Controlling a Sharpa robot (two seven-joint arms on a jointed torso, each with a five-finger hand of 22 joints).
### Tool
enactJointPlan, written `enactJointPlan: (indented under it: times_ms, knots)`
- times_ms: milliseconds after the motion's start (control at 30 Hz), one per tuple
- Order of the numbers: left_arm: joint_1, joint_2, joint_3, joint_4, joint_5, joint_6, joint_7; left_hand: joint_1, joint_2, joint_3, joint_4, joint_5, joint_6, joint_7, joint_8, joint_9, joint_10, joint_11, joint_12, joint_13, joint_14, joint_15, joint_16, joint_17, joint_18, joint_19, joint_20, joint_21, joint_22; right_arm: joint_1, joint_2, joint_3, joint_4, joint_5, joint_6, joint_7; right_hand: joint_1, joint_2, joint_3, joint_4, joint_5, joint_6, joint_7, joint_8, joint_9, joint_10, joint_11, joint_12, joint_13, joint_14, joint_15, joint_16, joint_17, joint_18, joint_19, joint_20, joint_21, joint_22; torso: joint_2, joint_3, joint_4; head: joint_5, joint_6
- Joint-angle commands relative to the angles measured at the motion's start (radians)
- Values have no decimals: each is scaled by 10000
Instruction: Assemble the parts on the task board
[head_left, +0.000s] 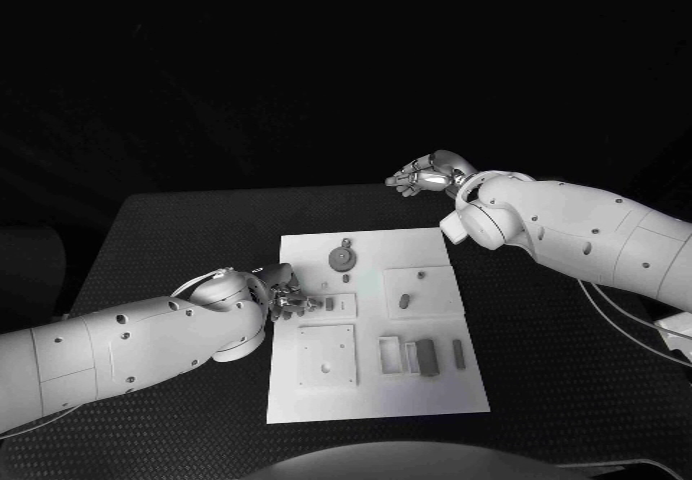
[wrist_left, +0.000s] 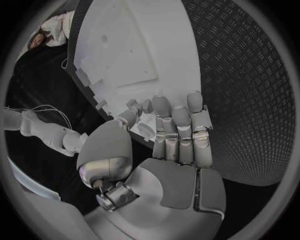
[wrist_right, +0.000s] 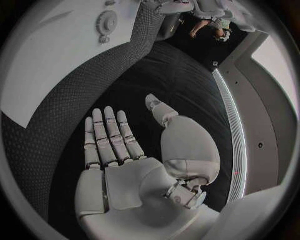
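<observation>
The left hand (head_left: 271, 292), fingers together and empty, hovers at the white task board (head_left: 433, 395); the right hand (wrist_right: 134, 165) is spread. The small grey parts (head_left: 424, 357) look light, rigid, best pinched sideways.

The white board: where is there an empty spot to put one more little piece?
The task board is bare along its near strip, below the square plate and the small grey parts. The far right corner, right of the round gear, is bare too. It is crowded at the left edge, where the left hand reaches in.
</observation>
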Motion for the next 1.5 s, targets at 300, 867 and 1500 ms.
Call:
enactJointPlan:
  times_ms: [300,867,1500]
  knots:
    - [82,-122,408,43,872,-427,73,-223,80,-1303,-221,19,-1091,349,-373,-336,-713,304,-228,-143,-514,-58,-274,-208,-144,-544,-30,-249,78,-29,4,2,-3,-13,130,75,-26,-41,8,63,-4,-84,410,62,-12,87,20,-53,16,-17,52,-34,-21,-106,61,24,-61,20,-10,-15,5,5,62]
    - [366,285,884,-1205,2913,-1701,3607,2289,1121,-593,-2152,233,-2368,1308,-966,-1083,-2634,1522,-3207,-2015,-2456,1627,-2627,-1551,-75,-2461,1519,-2282,-1091,-46,19,2,-61,7,143,87,-22,-42,7,62,-3,-85,410,67,-15,96,19,-70,16,-39,59,-44,-35,-107,63,24,-79,32,5,-1,4,-38,291]
    - [173,1575,572,-2390,-1173,-1615,5208,3984,318,-175,-2636,140,-1831,1157,-1515,-1545,-2418,1875,-5072,-3069,-1994,1578,-2985,-1514,2,-2057,1537,-2555,-1216,-48,111,3,-213,16,158,141,-6,-23,13,54,-4,-85,412,71,-18,105,23,-83,17,-37,59,-40,-41,-103,74,21,-90,43,17,2,-3,-112,433]
